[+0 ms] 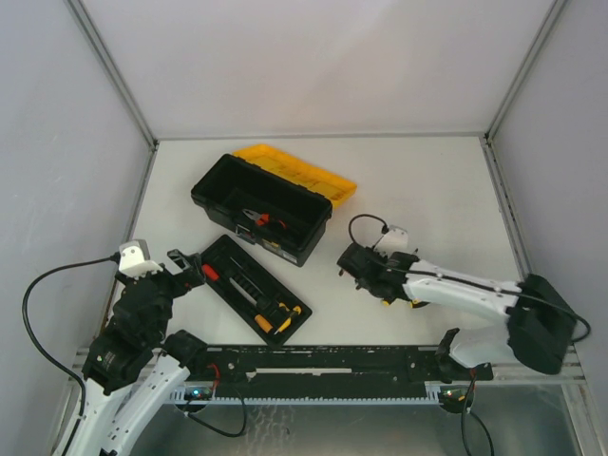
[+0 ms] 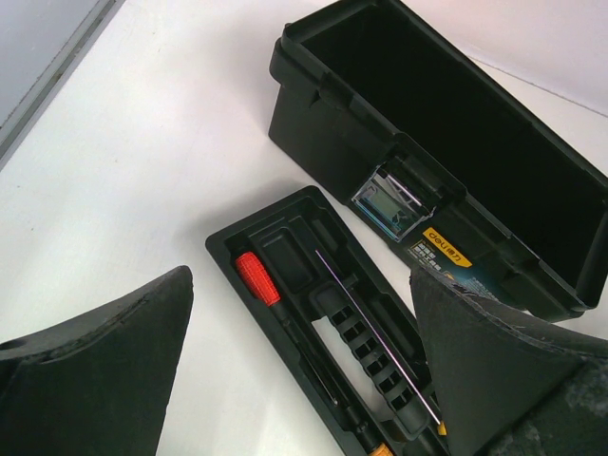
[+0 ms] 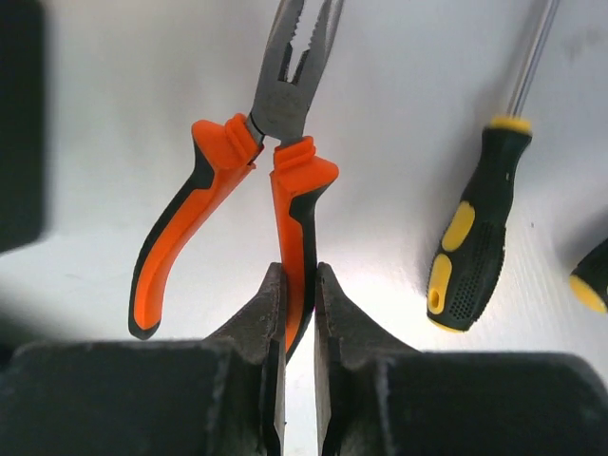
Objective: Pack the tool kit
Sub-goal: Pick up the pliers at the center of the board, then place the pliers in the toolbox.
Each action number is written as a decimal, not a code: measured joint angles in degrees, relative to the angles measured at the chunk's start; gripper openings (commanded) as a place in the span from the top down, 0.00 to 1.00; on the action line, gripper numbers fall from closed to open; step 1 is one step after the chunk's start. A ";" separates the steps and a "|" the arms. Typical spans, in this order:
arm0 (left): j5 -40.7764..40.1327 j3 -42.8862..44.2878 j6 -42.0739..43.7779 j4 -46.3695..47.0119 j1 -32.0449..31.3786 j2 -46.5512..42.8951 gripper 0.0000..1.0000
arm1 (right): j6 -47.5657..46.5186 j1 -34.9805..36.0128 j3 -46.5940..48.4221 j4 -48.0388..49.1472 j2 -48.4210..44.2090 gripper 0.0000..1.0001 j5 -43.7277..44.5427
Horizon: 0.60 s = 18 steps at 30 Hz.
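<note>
Orange pliers (image 3: 223, 161) handle pinched by right gripper (image 3: 299, 285); left gripper (image 2: 302, 304) spread above tray (image 2: 285, 255), near open toolbox (image 2: 313, 123).

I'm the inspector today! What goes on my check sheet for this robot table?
Surface: white table, plain.
Job's things: toolbox open, lid swung back, orange-handled tool inside; inner tray out beside it, holding a red-handled screwdriver; yellow-black screwdriver on the table beside the orange pliers.
Clutter: nothing seen.
Grippers: left gripper open above the tray; right gripper shut on one pliers handle.
Cables: black cable loops beside the left arm.
Surroundings: white walls, metal frame.
</note>
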 measured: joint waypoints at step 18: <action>0.26 0.00 0.02 0.02 0.04 0.00 0.00 | -49.48 -6.69 12.55 19.78 -10.10 1.00 -14.62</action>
